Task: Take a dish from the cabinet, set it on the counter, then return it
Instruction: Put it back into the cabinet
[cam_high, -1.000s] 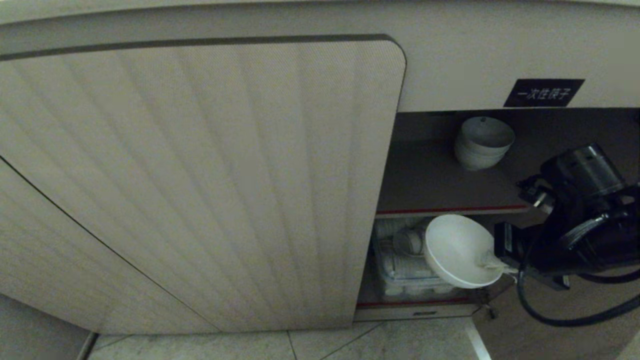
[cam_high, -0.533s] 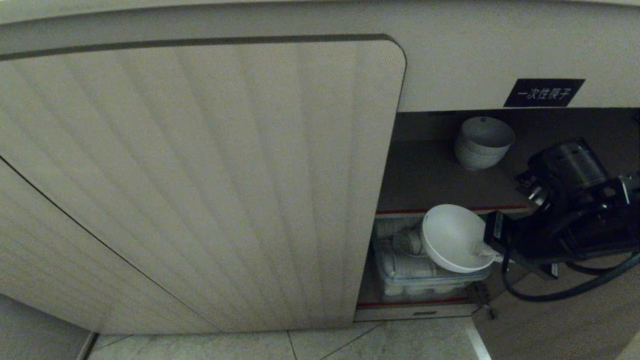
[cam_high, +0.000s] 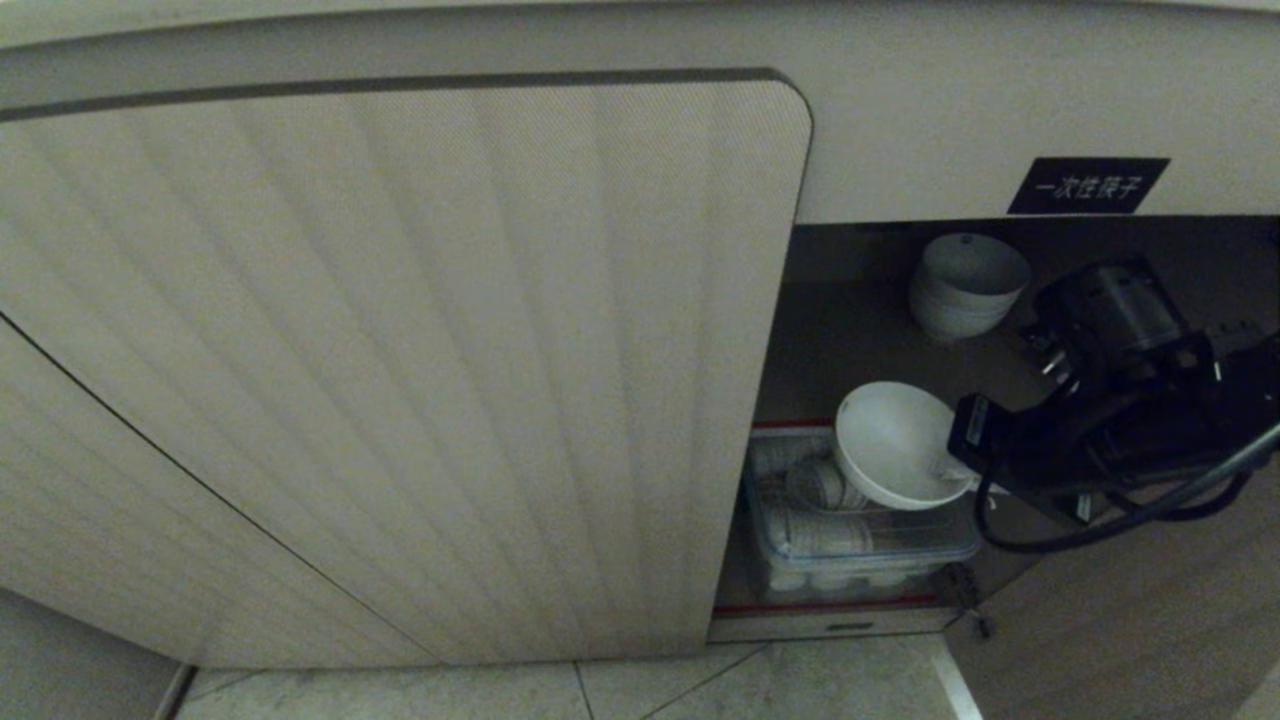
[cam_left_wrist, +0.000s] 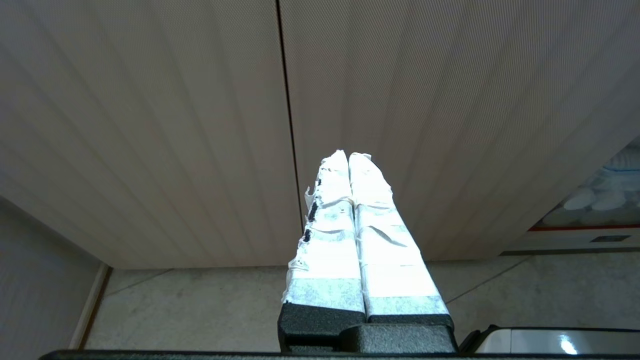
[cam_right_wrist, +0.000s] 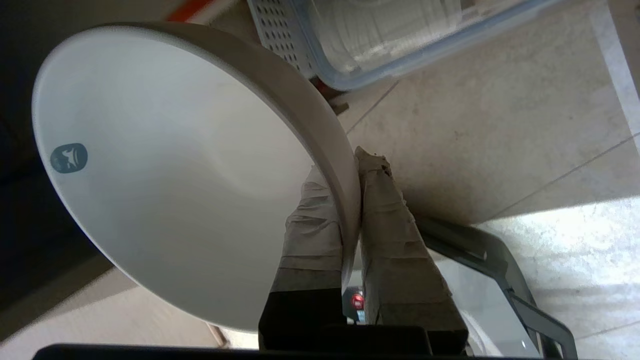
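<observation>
The dish (cam_high: 893, 443), a plain white bowl, hangs tilted in front of the open cabinet (cam_high: 860, 340), level with the red-edged shelf (cam_high: 795, 423). My right gripper (cam_high: 955, 478) is shut on its rim at the right side. In the right wrist view the bowl (cam_right_wrist: 165, 165) fills the left half of the frame and its rim is pinched between the gripper's (cam_right_wrist: 350, 165) taped fingers, one inside and one outside. The left gripper (cam_left_wrist: 348, 156) is shut and empty, pointing at a ribbed door. The counter is out of view.
A stack of white bowls (cam_high: 965, 285) stands at the back of the upper shelf. Below it a clear plastic bin (cam_high: 850, 540) holds cups. The ribbed door (cam_high: 400, 350) covers the left, with a black label (cam_high: 1087, 186) above the opening and tiled floor (cam_high: 700, 690) beneath.
My right arm has carried the bowl forward and slightly left, toward the cabinet, at about the same height. The grip has not changed.
</observation>
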